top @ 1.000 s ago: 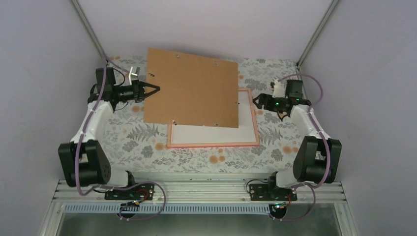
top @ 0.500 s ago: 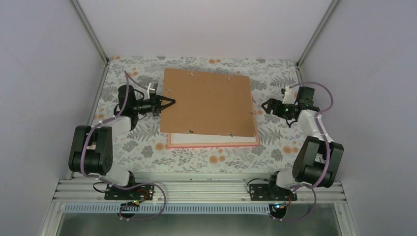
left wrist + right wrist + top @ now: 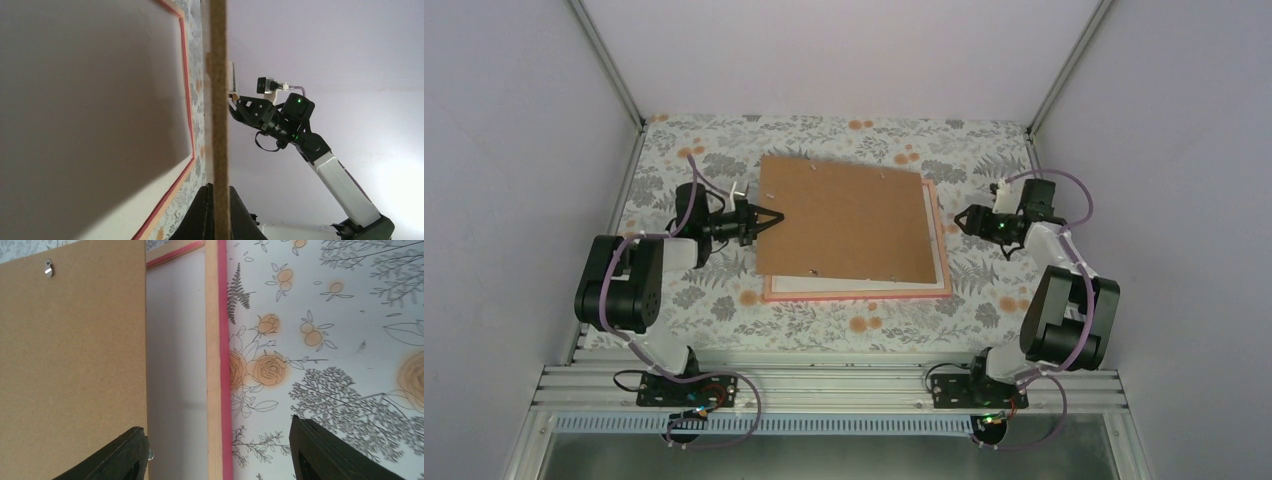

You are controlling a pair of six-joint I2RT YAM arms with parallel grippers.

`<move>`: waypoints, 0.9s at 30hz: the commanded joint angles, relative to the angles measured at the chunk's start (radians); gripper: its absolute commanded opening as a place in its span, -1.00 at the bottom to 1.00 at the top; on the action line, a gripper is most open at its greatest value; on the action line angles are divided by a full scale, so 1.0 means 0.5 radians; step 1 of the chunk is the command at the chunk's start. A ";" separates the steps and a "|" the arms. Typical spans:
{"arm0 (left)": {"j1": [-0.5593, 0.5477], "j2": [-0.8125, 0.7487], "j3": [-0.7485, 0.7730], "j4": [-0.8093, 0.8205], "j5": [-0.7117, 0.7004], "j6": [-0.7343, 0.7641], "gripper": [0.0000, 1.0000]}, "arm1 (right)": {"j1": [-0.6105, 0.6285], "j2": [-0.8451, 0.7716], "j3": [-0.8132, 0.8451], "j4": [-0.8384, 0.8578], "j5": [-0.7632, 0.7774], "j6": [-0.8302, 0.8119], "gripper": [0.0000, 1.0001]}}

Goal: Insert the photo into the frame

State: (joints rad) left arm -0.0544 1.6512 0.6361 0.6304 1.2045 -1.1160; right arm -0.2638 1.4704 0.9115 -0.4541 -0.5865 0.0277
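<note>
The pink frame lies flat on the floral table with a plain white surface inside it. The cat print side of the photo is not visible. A brown backing board hangs over the frame and covers most of it. My left gripper is shut on the board's left edge, which shows edge-on between the fingers, held above the frame. My right gripper is open and empty just right of the frame's right side, near the board's edge.
The floral tablecloth covers the table. Plain walls and metal corner posts close in the left, right and far sides. The right arm shows beyond the board in the left wrist view.
My left arm has brought the board down and toward me, from high and tilted to lying low over the frame. My right gripper has shifted slightly and stays open.
</note>
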 commanded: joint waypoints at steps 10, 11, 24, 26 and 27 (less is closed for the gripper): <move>-0.035 0.121 0.113 0.282 0.066 -0.057 -0.95 | 0.335 0.203 -0.004 0.015 0.160 -0.230 0.38; -0.040 0.140 0.119 0.293 0.063 -0.062 -0.95 | 0.339 0.225 -0.009 -0.008 0.175 -0.255 0.38; -0.081 0.338 0.195 0.279 -0.055 -0.007 -0.95 | 0.349 0.292 0.245 -0.332 0.072 -0.417 0.29; -0.084 0.355 0.196 0.206 -0.096 0.044 -0.95 | 0.342 0.288 0.264 -0.317 0.117 -0.391 0.29; -0.085 0.366 0.196 0.170 -0.118 0.059 -0.95 | 0.335 0.299 0.271 -0.311 0.141 -0.374 0.29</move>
State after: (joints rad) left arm -0.0914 1.8282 0.7021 0.7155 1.1629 -1.1412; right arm -0.0971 1.6482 1.0069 -0.6086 -0.5224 -0.1566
